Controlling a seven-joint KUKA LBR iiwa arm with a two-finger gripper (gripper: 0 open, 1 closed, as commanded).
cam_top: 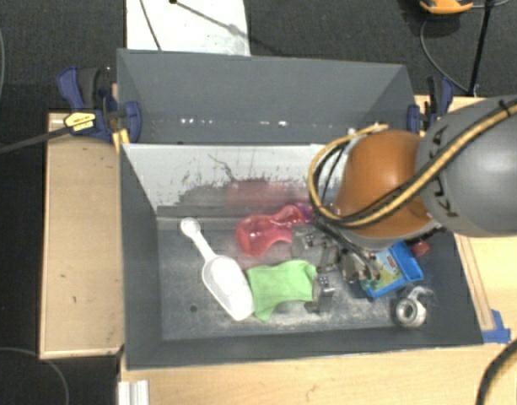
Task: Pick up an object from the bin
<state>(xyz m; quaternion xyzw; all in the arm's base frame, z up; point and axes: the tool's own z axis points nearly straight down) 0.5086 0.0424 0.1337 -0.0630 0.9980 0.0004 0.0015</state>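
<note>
My gripper (325, 282) hangs low in the bin under the orange cover, right of centre, at the right edge of a crumpled green piece (279, 286) on the floor. Whether it touches the green piece I cannot tell. A clear pink plastic thing (262, 233) lies just behind the green piece, to the gripper's upper left. A blue packet (395, 271) lies close on the gripper's right, partly hidden by it.
A white plastic scoop (220, 277) lies left of the green piece, its handle pointing to the back left. A small silver metal part (410, 310) sits near the front right corner. The arm and its cables cover the bin's right back part.
</note>
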